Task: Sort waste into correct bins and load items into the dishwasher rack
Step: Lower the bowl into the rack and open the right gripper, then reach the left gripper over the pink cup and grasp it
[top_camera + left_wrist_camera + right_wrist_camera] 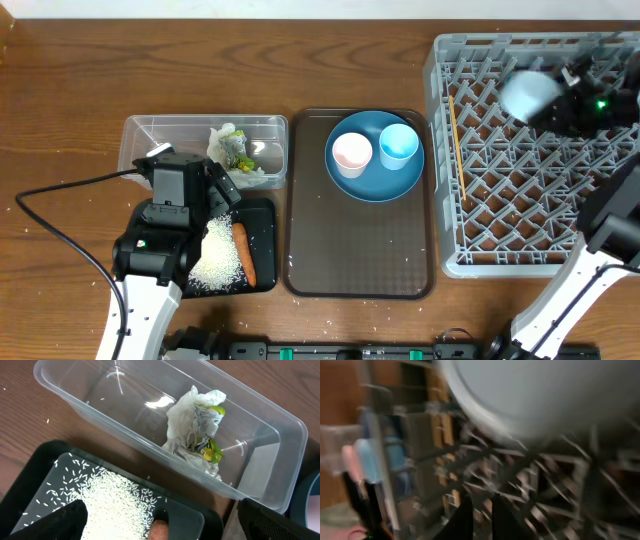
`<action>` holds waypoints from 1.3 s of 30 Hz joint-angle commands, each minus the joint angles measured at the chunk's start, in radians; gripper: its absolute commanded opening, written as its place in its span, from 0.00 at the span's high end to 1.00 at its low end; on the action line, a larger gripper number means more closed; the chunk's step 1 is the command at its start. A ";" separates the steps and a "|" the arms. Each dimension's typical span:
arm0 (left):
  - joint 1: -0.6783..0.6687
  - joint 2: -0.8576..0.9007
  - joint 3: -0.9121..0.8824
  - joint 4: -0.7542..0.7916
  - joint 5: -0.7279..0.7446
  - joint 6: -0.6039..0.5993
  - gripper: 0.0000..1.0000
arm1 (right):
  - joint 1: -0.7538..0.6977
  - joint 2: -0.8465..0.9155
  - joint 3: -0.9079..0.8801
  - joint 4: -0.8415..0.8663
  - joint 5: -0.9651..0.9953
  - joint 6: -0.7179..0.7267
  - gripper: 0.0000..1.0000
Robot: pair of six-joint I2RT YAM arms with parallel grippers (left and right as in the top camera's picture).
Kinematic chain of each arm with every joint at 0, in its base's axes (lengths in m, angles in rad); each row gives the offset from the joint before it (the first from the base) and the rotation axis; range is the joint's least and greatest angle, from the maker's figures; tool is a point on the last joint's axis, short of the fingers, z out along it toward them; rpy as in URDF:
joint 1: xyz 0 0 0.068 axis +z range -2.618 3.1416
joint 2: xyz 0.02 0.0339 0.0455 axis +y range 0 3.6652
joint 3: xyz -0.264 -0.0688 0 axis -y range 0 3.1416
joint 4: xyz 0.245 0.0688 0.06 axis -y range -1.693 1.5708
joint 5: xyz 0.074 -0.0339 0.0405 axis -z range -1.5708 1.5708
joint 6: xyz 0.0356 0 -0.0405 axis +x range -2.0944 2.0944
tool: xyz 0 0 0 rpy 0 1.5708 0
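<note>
Left jaws gape over the black tray (262,220) of rice (115,500) and carrot (244,255); the tissue (197,425) lies in the clear tub (75,395). Right jaws, nearly shut, hang beside the bowl (530,93) over the rack (520,200).

right wrist view blurred, bowl (530,395) smeared; carrot (159,531) cut by left wrist view's bottom edge

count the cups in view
2. A pinkish-white cup sits on the blue plate's left half, with a light-blue cup beside it on the right. The right arm covers part of the rack, so another could be hidden.
</note>
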 commanded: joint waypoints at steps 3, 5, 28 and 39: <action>0.004 -0.007 0.010 -0.002 -0.019 0.006 0.02 | 0.005 -0.024 0.003 -0.015 0.229 0.124 0.79; 0.004 -0.007 0.010 -0.002 -0.019 0.006 0.02 | 0.004 -0.048 0.003 -0.022 0.243 0.153 0.73; 0.004 -0.007 0.010 -0.003 -0.019 0.006 0.02 | 0.508 -0.588 0.003 -0.067 0.375 0.295 0.64; -0.034 0.027 0.029 0.004 0.459 0.096 0.03 | 0.631 -0.590 0.003 -0.165 0.514 0.396 0.39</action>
